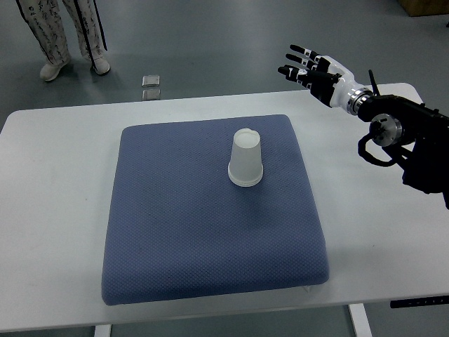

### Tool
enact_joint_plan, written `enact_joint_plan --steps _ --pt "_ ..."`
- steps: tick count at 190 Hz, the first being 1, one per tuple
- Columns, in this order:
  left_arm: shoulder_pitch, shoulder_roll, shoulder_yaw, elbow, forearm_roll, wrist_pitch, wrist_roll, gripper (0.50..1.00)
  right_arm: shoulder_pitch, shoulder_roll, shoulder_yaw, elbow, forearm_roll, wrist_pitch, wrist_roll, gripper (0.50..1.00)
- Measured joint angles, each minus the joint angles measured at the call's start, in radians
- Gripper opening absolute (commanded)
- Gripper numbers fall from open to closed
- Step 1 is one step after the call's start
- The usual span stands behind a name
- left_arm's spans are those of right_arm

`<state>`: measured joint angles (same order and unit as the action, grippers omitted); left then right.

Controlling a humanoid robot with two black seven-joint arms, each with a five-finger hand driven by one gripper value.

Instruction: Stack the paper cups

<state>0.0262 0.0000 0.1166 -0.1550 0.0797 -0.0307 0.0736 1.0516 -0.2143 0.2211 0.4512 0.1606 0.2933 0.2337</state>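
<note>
A white paper cup (246, 159) stands upside down on the blue cushion pad (182, 225), a little right of the pad's middle and toward its far side. It looks like one cup; I cannot tell whether others are nested in it. My right hand (303, 64) is raised over the table's far right corner, well beyond and to the right of the cup. Its fingers are spread and hold nothing. Its arm (407, 133) comes in from the right edge. The left arm does not show.
The pad lies on a white table (56, 175). A person's legs and shoes (70, 42) stand on the floor beyond the table's far left. A small metal object (151, 86) lies on the floor behind the table.
</note>
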Motion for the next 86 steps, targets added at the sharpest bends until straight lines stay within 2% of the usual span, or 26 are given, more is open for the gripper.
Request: enact_joint_plan --steps 86 --pt "0.000 0.000 0.000 0.000 0.000 0.000 0.000 1.000 -0.042 0.011 0.002 0.010 0.010 0.012 0.010 0.913"
